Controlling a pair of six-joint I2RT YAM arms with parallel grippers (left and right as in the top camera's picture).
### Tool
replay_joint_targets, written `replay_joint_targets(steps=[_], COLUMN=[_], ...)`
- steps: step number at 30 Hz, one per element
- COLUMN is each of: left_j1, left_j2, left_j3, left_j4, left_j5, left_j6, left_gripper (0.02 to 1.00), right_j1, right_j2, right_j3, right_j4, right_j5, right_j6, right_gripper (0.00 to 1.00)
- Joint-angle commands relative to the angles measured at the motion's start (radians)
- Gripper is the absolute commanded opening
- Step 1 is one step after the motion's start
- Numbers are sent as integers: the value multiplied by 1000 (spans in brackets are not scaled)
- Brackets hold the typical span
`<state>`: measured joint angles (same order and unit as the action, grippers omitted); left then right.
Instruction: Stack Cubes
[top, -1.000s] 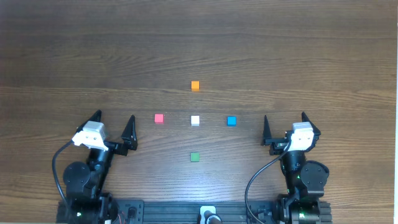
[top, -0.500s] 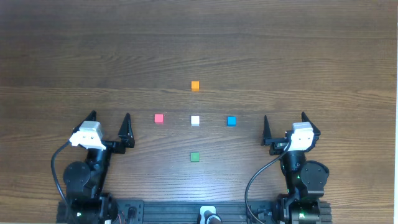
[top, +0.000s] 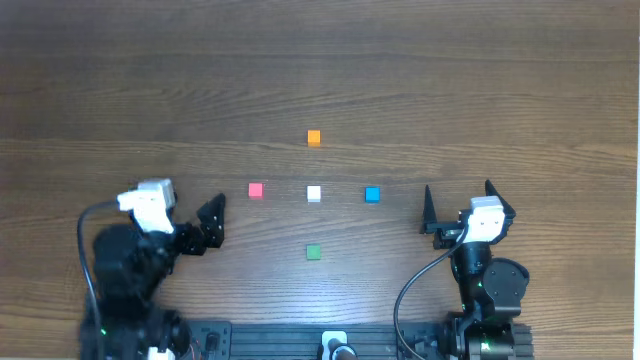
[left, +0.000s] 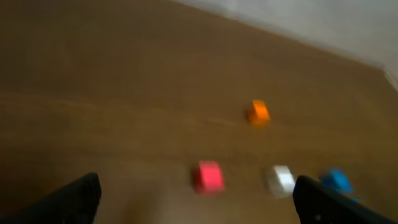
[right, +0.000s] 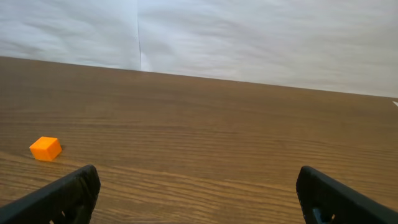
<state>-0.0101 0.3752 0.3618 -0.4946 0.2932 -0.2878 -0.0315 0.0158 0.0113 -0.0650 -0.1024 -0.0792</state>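
A dark wood-grain tabletop is seen, with five small cubes laid apart on it: orange, pink, white, blue, green.

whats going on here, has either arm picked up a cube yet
Nothing is stacked or held yet. Five small cubes lie apart on the wooden table: the orange cube farthest from the arms, the pink cube, white cube and blue cube in a row, the green cube nearest the bases. The left end effector is open and faces the pink cube, short of it. The right end effector is open too, touching nothing.
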Motion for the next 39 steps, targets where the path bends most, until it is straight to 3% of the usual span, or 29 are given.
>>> replay_joint_targets(steps=[1, 12, 22, 39], left_j1=[-43, -237, -282, -414], left_j2=[219, 751, 1186, 1387], left_j3=[241, 494, 650, 695], left_j4=[-168, -235, -288, -256], left_j5=[99, -42, -147, -336], left_j6=[-19, -65, -114, -152], left_gripper=[998, 998, 996, 947], right_j1=[-6, -6, -6, -6], right_j2=[-9, -9, -9, -9], right_j3=[-6, -6, -6, -6], right_j4=[-3, -3, -3, -3], right_j5=[6, 6, 6, 6], right_j6=[-2, -2, -2, -2], right_gripper=[991, 991, 991, 991])
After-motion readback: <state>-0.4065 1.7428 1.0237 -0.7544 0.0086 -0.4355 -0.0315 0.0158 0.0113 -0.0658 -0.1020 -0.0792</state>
